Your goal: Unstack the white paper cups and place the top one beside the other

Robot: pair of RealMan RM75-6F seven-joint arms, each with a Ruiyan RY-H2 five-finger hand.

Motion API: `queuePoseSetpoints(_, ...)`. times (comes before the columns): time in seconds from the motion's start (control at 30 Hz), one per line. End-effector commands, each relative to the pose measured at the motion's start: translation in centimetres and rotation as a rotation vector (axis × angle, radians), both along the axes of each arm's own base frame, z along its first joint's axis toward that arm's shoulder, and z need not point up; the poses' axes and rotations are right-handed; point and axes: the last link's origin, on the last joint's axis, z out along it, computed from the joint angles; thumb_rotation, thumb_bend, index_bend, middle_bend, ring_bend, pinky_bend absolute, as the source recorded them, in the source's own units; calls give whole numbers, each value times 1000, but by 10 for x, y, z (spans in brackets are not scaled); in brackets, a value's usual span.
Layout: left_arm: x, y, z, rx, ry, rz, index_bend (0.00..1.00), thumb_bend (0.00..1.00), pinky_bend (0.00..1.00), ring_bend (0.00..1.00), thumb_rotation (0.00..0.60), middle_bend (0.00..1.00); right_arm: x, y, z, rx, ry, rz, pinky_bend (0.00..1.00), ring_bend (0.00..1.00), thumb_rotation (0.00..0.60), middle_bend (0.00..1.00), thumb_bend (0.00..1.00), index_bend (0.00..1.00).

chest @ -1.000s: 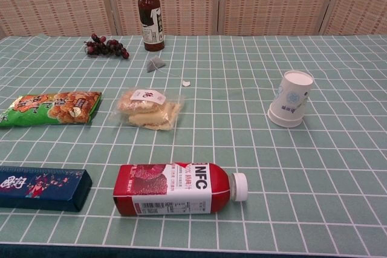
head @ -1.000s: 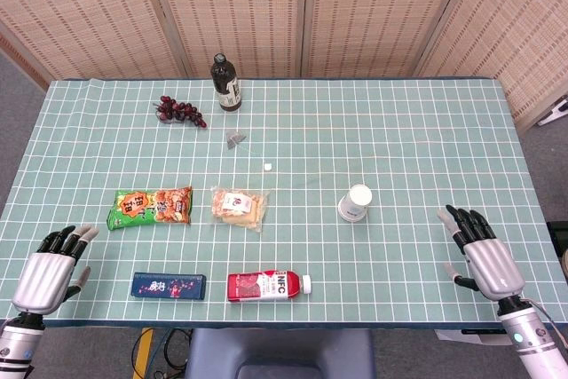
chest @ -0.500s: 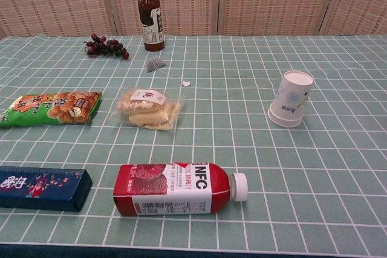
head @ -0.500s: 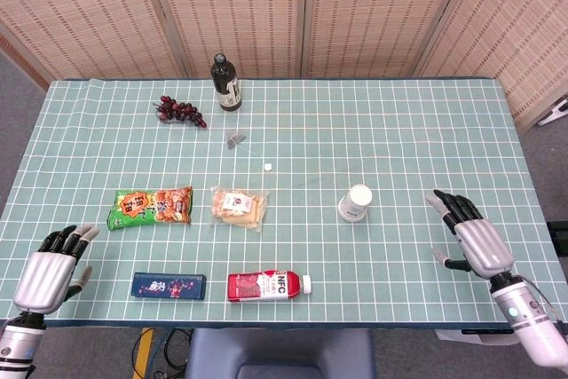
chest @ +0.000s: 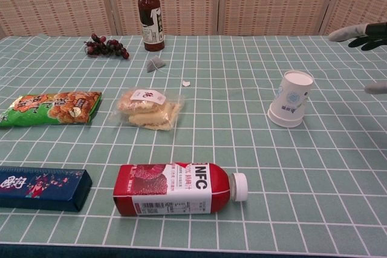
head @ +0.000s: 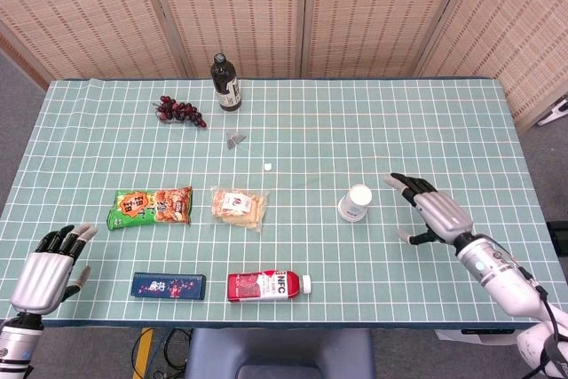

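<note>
— What differs for you since a second ago?
— Your right robot hand (head: pixel 432 212) has come in from the near right edge of the bench (head: pixel 444 130) toward the white paper cups (head: pixel 355 202); its fingertips (chest: pixel 347 32) now poke into the chest view. Nothing else has shifted.
— How are your robot hands set?
— Your left robot hand (head: pixel 46 271) sits at the near left corner, fingers loosely apart, holding nothing. Your right robot hand is spread wide, empty, just right of the cups and not touching them.
— And the things, near to far?
— Nearest lie the dark blue box (head: pixel 169 286) and the red juice bottle (head: pixel 266 286) on its side. Beyond them lie the green snack bag (head: pixel 151 207), the clear pastry packet (head: pixel 238 207), and the cups, stacked upside down, right of centre. The grapes (head: pixel 180 112) and the dark bottle (head: pixel 225 83) stand farthest.
</note>
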Motion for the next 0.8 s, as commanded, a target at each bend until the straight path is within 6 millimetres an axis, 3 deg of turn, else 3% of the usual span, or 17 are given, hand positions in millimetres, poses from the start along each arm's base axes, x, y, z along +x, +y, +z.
queuePoseSetpoints(0.03,0,0,0,-1,-2,-1,215,403,182,148,600,190,13,-15,-1,13,-16,-11,0,0,600,0,282,62)
queuePoseSetpoints(0.33,1,-1,2,1,-8,-3,215,403,182,148,600,190,19,-33,-3,15,-9,-40,0,0,600,0,293,171)
queuePoseSetpoints(0.8,1,-1,4,7,-15,-5,215,402,182,148,600,190,26,-47,-17,58,23,-51,0,0,600,0,294,172)
